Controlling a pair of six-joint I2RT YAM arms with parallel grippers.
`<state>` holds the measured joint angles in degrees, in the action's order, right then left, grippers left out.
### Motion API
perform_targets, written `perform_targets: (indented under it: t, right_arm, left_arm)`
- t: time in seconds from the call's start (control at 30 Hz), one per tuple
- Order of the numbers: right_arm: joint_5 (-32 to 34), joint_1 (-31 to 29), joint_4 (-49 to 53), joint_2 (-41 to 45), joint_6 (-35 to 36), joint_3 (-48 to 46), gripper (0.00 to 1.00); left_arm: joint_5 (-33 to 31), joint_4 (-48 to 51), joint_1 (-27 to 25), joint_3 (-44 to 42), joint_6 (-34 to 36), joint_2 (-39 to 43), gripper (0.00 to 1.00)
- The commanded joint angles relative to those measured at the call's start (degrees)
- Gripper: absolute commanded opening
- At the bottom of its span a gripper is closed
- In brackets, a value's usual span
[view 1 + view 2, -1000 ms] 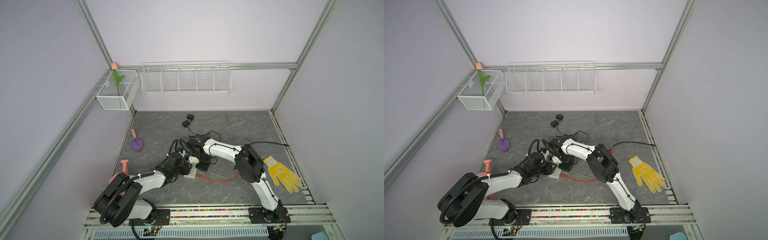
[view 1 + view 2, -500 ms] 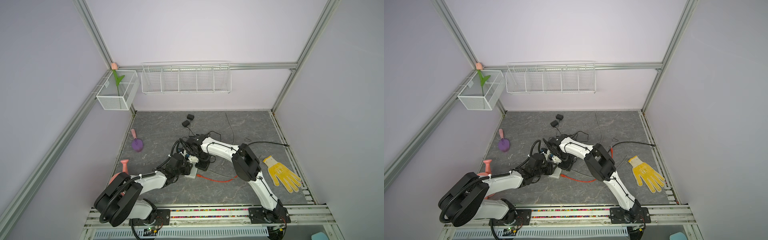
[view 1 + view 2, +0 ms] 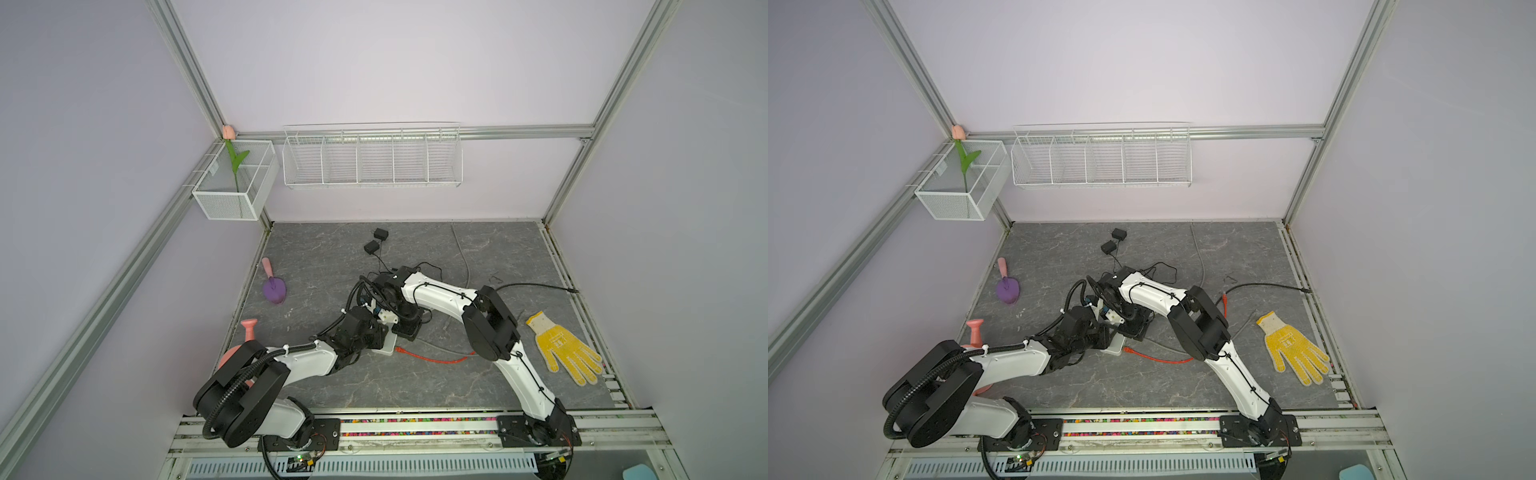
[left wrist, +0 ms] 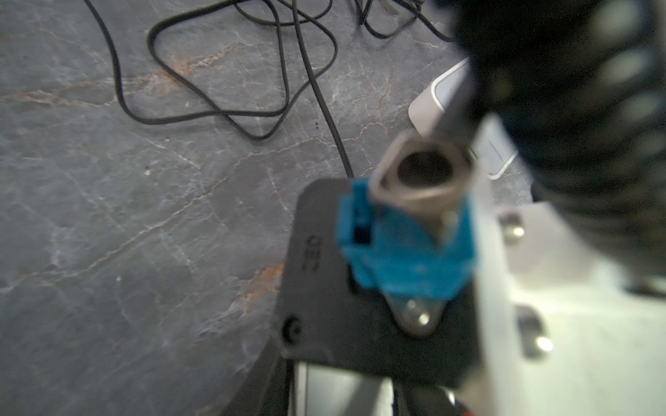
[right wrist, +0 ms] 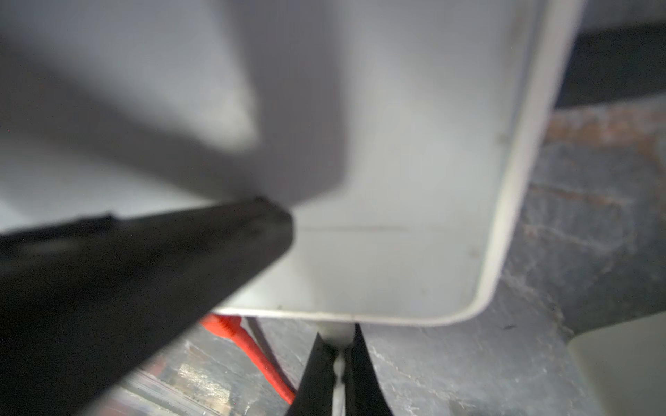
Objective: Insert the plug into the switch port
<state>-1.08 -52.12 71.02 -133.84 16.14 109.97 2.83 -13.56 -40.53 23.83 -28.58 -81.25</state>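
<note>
The white switch lies on the grey floor mat, small in both top views. My left gripper is shut on it; one black finger lies over its top face. In the right wrist view my right gripper is shut on the pale grey plug, which sits right at the switch's near edge. How deep the plug is in a port is hidden. A red cable's plug lies beside it at the same edge.
The red cable trails right across the mat. Black cables tangle behind the arms, near two black adapters. A yellow glove lies right, a purple trowel left. Wire baskets hang on the back wall.
The right arm's elbow has shifted slightly leftward. Both grippers have stayed at the switch, with their grips unchanged.
</note>
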Motion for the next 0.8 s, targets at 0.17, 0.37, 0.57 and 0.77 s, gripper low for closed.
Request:
perform_targets:
  t: [0.17, 0.37, 0.57, 0.77]
  right_arm:
    - [-17.75, -5.3, -56.35, 8.05, 2.34, -13.68, 0.14]
    - [-16.72, -5.94, -59.32, 15.78, -0.16, -27.96, 0.23]
    - [-8.28, -6.5, -56.41, 21.52, -3.57, -37.88, 0.27]
    - [-0.84, -6.6, -56.55, 29.32, -7.41, -46.87, 0.36]
  left_arm:
    - [22.36, 12.95, -6.17, -0.82, 1.53, 1.86, 0.43]
    - [17.67, 17.73, -1.22, 0.15, 1.6, 4.97, 0.53]
    - [10.71, 23.21, 5.64, 2.27, -0.08, 11.12, 0.65]
    - [3.3, 26.65, 7.14, 3.3, -0.53, 18.52, 0.69]
